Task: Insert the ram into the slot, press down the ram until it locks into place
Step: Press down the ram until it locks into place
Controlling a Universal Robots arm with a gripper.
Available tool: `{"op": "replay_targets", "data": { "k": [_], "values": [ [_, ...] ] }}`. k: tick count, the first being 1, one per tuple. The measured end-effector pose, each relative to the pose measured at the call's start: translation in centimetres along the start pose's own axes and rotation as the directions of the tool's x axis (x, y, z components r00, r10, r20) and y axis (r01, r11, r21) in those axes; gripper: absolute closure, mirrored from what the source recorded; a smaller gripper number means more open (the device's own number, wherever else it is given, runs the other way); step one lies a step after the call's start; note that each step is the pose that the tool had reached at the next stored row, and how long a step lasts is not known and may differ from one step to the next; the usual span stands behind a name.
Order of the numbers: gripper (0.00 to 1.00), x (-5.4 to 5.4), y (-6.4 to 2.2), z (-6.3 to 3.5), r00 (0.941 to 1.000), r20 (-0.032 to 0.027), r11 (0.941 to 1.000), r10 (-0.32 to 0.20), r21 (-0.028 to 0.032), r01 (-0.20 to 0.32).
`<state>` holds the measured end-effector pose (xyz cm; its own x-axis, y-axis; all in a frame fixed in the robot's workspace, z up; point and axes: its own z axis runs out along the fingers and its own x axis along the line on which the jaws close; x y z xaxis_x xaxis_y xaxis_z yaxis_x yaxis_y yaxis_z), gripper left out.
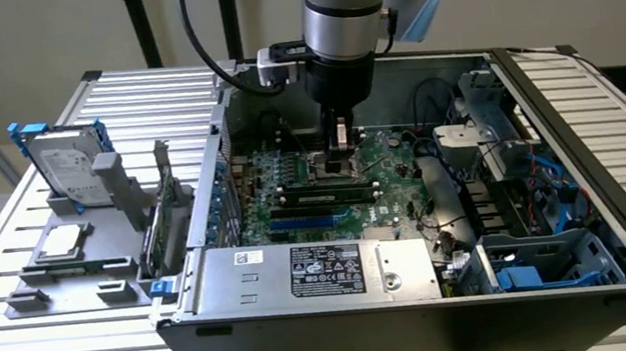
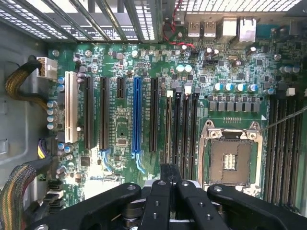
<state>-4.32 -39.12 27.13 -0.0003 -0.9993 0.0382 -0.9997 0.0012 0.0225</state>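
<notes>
Exterior view: hovering inside the open computer case (image 1: 604,285), the hand (image 1: 341,142) poised just above the motherboard (image 1: 393,211); lying seated in a black slot (image 1: 328,189), what seems the ram (image 1: 333,198).

Wrist view: looking down on the hand (image 2: 170,191), fingers together on nothing. Judging the ram light, stiff, fragile; not gripping it.
</notes>
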Motion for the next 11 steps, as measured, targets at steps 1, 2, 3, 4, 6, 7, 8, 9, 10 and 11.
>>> {"op": "replay_targets", "data": {
  "k": [1,2,3,4,6,7,8,9,10,11],
  "values": [
    [0.89,0.0,0.0,0.0,1.0,0.0003,1.0,0.0,0.0,0.0],
    [0.89,0.0,0.0,-0.01,1.0,0.0005,1.0,0.0,0.0,0.0],
    [0.89,0.0,0.0,-0.01,1.0,0.0006,1.0,0.0,-0.0001,0.0],
    [0.89,0.0,0.0,-0.01,1.0,0.001,1.0,0.0,-0.0001,0.0],
    [0.89,0.0,0.0,-0.02,1.0,0.0013,1.0,0.0,-0.0001,0.0],
    [0.89,0.0,0.0,-0.02,1.0,0.0016,1.0,0.0,-0.0001,0.0],
    [0.89,0.0,0.0,-0.03,1.0,0.0024,1.0,0.0,-0.0001,0.0],
    [0.89,0.0,0.0,-0.03,1.0,0.0031,1.0,0.0,-0.0001,0.0],
    [0.89,0.0,0.0,-0.04,1.0,0.0033,1.0,0.0,-0.0002,0.0],
    [0.89,0.0,0.0,-0.04,1.0,0.0036,1.0,0.0,-0.0001,0.0]
  ]
}}
